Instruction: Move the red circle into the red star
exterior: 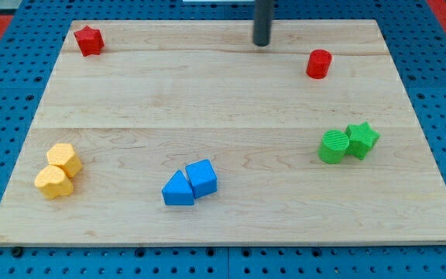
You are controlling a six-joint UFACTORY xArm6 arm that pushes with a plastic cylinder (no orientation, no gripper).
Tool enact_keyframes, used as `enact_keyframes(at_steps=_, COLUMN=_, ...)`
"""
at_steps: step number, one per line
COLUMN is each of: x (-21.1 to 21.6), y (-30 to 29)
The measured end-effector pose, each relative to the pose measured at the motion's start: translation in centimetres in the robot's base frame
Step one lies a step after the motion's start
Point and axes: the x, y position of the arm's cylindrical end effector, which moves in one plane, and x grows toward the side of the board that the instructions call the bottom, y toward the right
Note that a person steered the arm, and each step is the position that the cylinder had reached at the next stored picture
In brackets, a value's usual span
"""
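on our worktop point(223, 116) the red star point(88, 40) sits at the view's top left. our tip point(262, 43) stands between it and the red circle point(318, 63), touching neither. we judge the approach is under way: next we must get round to the circle's right side and push leftward. we carry no hand, so nothing is held.

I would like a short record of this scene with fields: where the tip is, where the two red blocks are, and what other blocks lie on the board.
tip: my tip near the view's top, centre, touching no block
red circle: to the view's right of the tip, apart from it
red star: top left corner of the wooden board
yellow blocks: pair, bottom left
blue blocks: pair, bottom centre
green blocks: pair, right
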Motion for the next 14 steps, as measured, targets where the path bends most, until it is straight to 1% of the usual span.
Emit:
enact_keyframes(at_steps=2, x=-0.1, y=9.7)
enact_keyframes(at_steps=3, x=0.8, y=11.4)
enact_keyframes(at_steps=4, x=3.5, y=11.0)
enact_keyframes(at_steps=5, x=5.2, y=6.8)
enact_keyframes(at_steps=6, x=6.2, y=2.8)
enact_keyframes(at_steps=7, x=6.2, y=1.6)
enact_keyframes(at_steps=8, x=6.9, y=5.1)
enact_keyframes(at_steps=9, x=8.7, y=8.7)
enact_keyframes(at_steps=10, x=11.3, y=5.0)
enact_keyframes(at_steps=12, x=8.7, y=-5.2)
enact_keyframes(at_steps=14, x=6.6, y=-17.5)
